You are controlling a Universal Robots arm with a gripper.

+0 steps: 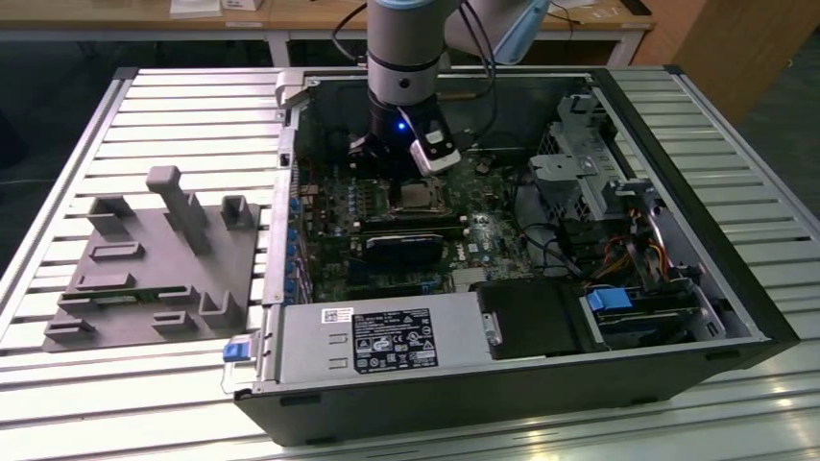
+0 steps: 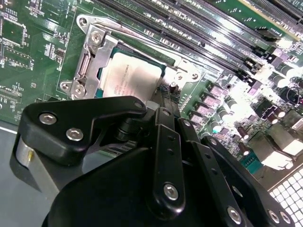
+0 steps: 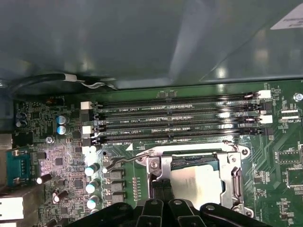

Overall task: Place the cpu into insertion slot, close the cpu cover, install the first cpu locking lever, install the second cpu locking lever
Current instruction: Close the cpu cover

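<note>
Right now we see the chip [image 3: 196,187] seated in its socket [image 1: 418,198], the metal cover [image 3: 158,166] down around it. Our gripper [image 3: 163,191], fingers pressed together, sits at that cover's edge. In the exterior view it hangs at the left edge of the socket.

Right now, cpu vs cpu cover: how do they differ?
The cpu is a solid, matte pale-grey square; the cover is a shiny open-centred frame. The cpu shows through the middle; the cover lies around its edges. Both lie flat, parallel to the board.
</note>
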